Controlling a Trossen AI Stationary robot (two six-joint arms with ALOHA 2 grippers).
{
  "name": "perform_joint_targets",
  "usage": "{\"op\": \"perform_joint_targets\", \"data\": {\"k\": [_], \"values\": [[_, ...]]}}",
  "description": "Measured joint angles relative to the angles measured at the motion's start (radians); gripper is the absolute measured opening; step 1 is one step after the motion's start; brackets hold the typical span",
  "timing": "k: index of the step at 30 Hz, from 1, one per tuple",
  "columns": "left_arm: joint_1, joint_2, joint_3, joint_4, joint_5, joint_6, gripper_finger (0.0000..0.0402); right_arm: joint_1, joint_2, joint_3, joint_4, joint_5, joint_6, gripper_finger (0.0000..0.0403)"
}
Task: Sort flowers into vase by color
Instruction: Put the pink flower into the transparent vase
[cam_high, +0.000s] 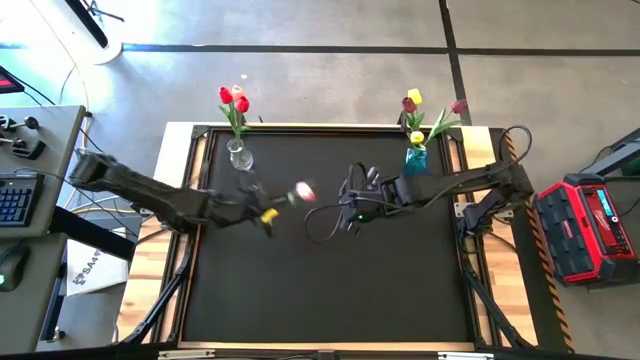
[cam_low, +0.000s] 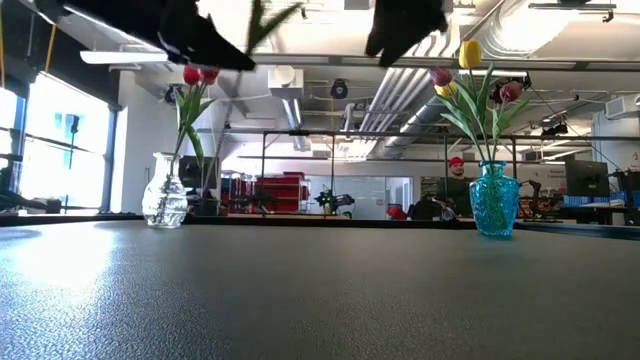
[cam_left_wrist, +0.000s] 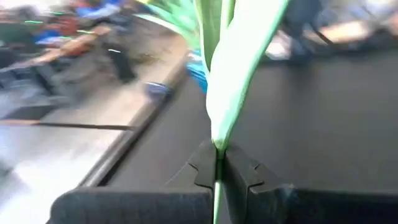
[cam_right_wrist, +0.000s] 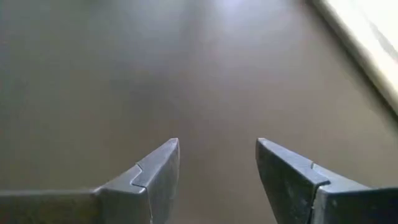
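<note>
My left gripper (cam_high: 266, 211) hovers above the table's middle left, shut on a tulip with a pink head (cam_high: 305, 192). The tulip's green leaf (cam_left_wrist: 239, 68) rises past the fingers in the left wrist view. My right gripper (cam_high: 344, 216) hangs open just right of that flower, and only bare table shows between its fingers (cam_right_wrist: 217, 168). A clear vase (cam_high: 238, 156) with red tulips (cam_high: 233, 98) stands at the far left. A blue vase (cam_high: 416, 157) at the far right holds yellow and maroon tulips (cam_high: 414, 100). My left gripper pinches the tulip's thin green stem (cam_left_wrist: 218, 140) between its two fingers, just below where the leaf starts. The fingers come roughly level from the table's left side. The flower is lifted clear of the table, and its head points toward the right arm.
Wide bare black tabletop (cam_high: 330, 290) lies between the arms and the near edge. The two vases stand close to the far edge (cam_low: 165, 200), (cam_low: 493, 200). A red case (cam_high: 590, 230) sits off the table to the right, and a person shows in the room beyond.
</note>
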Motion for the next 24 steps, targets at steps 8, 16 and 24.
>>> {"op": "perform_joint_targets", "data": {"k": [8, 16, 24], "values": [[0.009, -0.382, -0.087, -0.003, -0.507, 0.064, 0.0, -0.003, -0.019, -0.406, 0.586, -0.238, -0.018, 0.0199], [0.14, -0.567, -0.088, 0.012, -0.553, 0.2, 0.0, -0.001, -0.019, -0.678, 0.997, -0.355, 0.084, 0.0199], [0.334, -0.578, -0.088, 0.02, -0.36, 0.145, 0.0, 0.025, -0.02, -0.726, 1.086, -0.355, 0.084, 0.0199]]}}
